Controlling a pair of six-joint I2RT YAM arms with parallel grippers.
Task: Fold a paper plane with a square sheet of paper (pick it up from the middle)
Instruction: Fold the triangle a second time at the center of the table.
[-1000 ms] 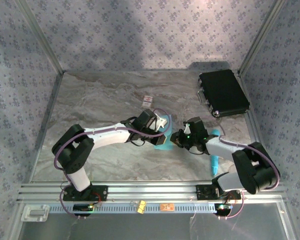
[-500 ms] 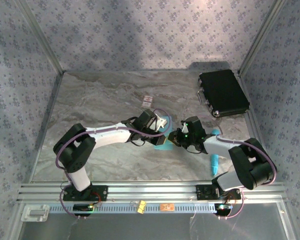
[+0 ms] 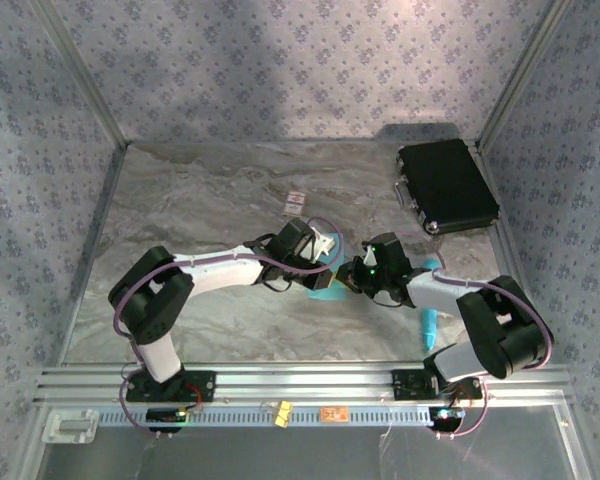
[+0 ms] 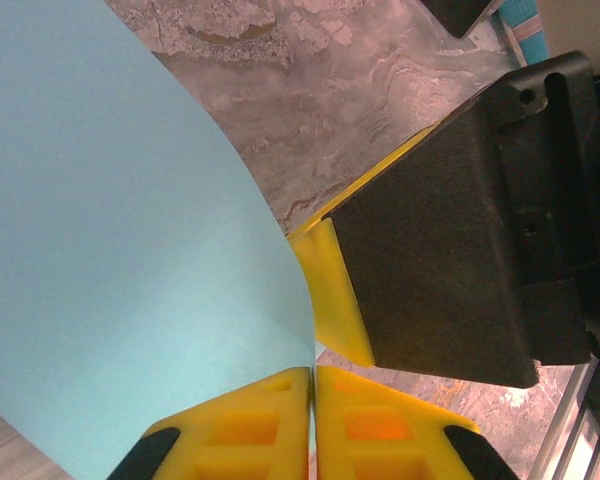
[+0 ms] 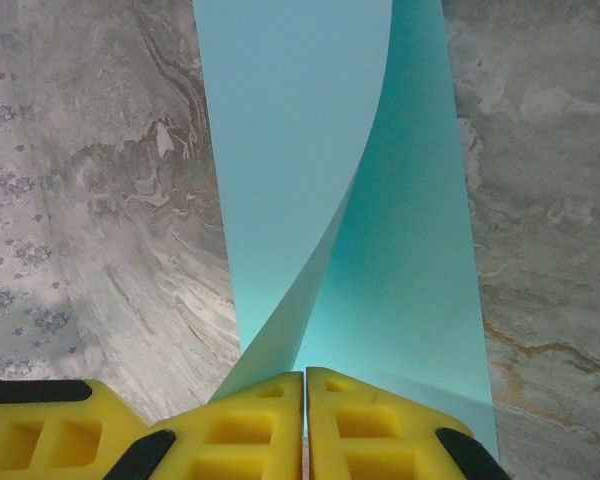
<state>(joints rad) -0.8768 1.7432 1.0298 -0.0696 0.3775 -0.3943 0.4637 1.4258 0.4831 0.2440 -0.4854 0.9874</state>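
The square sheet of paper (image 4: pixel 130 250) is light blue and hangs curved between my two grippers, just above the middle of the table. My left gripper (image 4: pixel 312 372) is shut on one edge of it. The right gripper (image 5: pixel 304 375) is shut on another edge, where the sheet (image 5: pixel 290 150) curls over on itself. The two grippers nearly touch: a yellow finger (image 4: pixel 332 290) of the right one stands right beside the left jaws. From above, only a small strip of paper (image 3: pixel 325 290) shows below the left gripper (image 3: pixel 330 271) and the right gripper (image 3: pixel 350 281).
A black case (image 3: pixel 446 185) lies at the back right corner. A small white card (image 3: pixel 297 203) rests behind the grippers. A slim cyan stick (image 3: pixel 429 325) lies on the table by the right arm. Metal frame rails bound the marbled table (image 3: pixel 200 200).
The right gripper has shifted a little left toward the left gripper, and less of the paper shows from above. Both jaws stay pinched on the sheet.
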